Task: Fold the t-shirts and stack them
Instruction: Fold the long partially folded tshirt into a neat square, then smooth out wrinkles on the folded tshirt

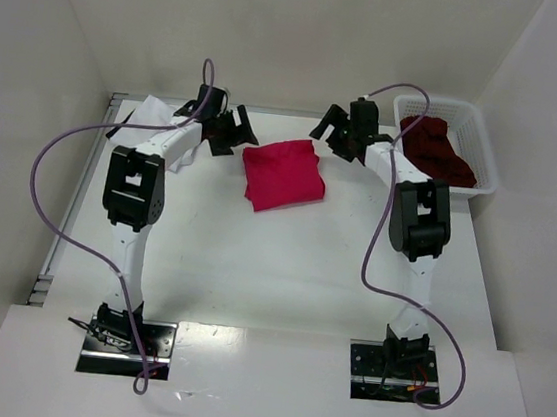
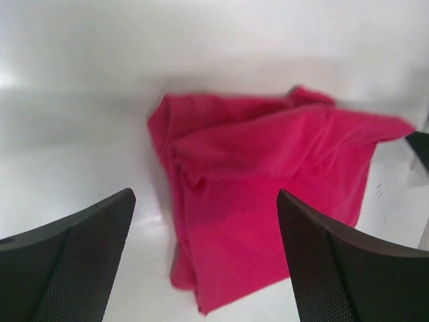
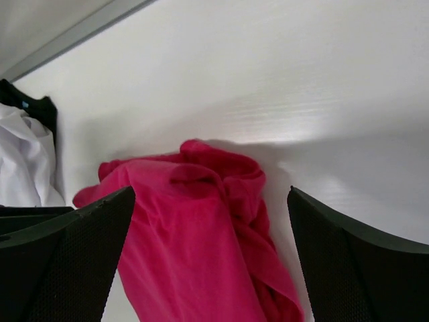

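Top external: the crimson t-shirt lies folded into a rough square on the white surface, towards the far edge and between the two arms. The left end effector hangs just beside its left edge and the right end effector just beside its far right corner. The white t-shirt is bunched at the far left corner, partly under the left arm. The maroon t-shirt is heaped inside the white lattice basket at the far right.

Left wrist: the fingers are spread wide apart and hold nothing. The crimson t-shirt lies on the surface beyond them, layered, with a soft ridge along its far fold.

Right wrist: the fingers are also wide apart and empty. The crimson t-shirt sits between and below them, its edge rumpled. The white t-shirt, with dark trim, shows at the left edge.
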`<move>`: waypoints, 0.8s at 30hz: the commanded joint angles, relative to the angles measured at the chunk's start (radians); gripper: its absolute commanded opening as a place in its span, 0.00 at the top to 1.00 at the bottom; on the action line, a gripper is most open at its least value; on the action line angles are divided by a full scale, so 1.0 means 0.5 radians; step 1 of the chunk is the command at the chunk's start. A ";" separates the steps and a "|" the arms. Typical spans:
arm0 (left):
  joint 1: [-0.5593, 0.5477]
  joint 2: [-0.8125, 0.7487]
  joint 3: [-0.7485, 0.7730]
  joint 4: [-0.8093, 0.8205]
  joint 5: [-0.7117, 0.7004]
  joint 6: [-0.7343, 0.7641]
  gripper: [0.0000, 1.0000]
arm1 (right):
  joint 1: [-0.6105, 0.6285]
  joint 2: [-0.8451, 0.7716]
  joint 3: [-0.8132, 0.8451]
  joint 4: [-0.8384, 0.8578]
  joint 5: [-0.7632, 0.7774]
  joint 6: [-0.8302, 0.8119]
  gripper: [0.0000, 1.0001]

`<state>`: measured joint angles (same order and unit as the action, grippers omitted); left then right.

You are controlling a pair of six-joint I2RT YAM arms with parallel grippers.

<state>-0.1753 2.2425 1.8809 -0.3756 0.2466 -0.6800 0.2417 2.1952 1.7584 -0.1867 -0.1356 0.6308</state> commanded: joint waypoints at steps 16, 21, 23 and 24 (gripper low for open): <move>-0.110 -0.307 -0.507 0.463 0.301 -0.171 0.95 | 0.001 -0.124 -0.142 0.171 -0.487 -0.046 0.99; -0.110 -0.117 -0.372 0.423 0.283 -0.189 0.96 | 0.001 0.073 -0.010 0.153 -0.548 -0.047 0.99; -0.110 -0.070 -0.338 0.423 0.265 -0.208 0.96 | 0.001 0.138 0.081 0.153 -0.548 -0.047 0.99; -0.091 -0.022 -0.289 0.423 0.265 -0.208 0.96 | 0.001 0.217 0.118 0.131 -0.548 -0.047 0.99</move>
<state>-0.2344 2.1849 1.6699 -0.1879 0.3748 -0.7628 0.2398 2.2353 1.7416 -0.1177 -0.3828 0.6155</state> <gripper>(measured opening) 0.040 0.011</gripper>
